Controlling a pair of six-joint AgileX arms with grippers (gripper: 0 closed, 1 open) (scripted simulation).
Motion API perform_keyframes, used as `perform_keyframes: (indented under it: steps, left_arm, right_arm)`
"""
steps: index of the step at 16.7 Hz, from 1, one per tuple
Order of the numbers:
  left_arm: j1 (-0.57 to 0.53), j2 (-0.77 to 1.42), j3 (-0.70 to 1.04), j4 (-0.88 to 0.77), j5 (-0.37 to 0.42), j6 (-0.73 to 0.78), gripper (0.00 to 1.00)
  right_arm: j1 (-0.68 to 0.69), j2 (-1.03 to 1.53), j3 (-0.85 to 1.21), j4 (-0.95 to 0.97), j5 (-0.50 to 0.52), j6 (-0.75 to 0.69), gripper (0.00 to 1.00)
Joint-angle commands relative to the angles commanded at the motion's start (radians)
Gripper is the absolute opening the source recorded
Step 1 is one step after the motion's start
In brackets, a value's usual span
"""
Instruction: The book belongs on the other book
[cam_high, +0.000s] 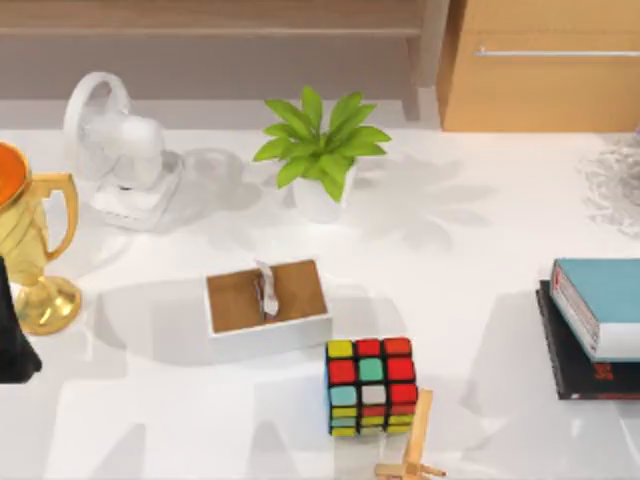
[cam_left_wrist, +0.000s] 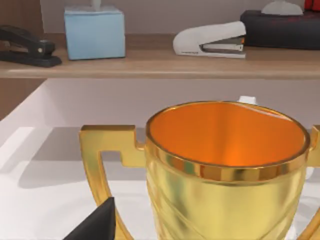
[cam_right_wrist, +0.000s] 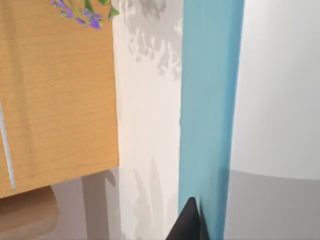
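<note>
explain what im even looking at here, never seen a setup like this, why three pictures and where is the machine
It is a simulated two-armed robot at a white table. The top view looks down from overhead; the other two come from cameras on each arm's wrist.

On the table: a gold trophy and a small fan at the left, a potted plant, an open box, a colour cube and a wooden piece.

At the right edge the teal-blue book lies on the thin black book, which is what the job calls for.

The left arm is the dark shape beside the trophy; its camera looks into the cup. The right wrist camera sits close against the teal cover, a dark claw tip touching it.
</note>
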Motion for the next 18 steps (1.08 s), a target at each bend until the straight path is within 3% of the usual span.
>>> perform_keyframes:
  steps: [6,18]
  left_arm:
    - [0.0,0.0,0.0,0.0,0.0,0.0,1.0]
    - [0.0,0.0,0.0,0.0,0.0,0.0,1.0]
  right_arm:
    - [-0.003,0.026,-0.002,0.027,-0.004,-0.003,0.0]
    - [-0.003,0.026,-0.002,0.027,-0.004,-0.003,0.9]
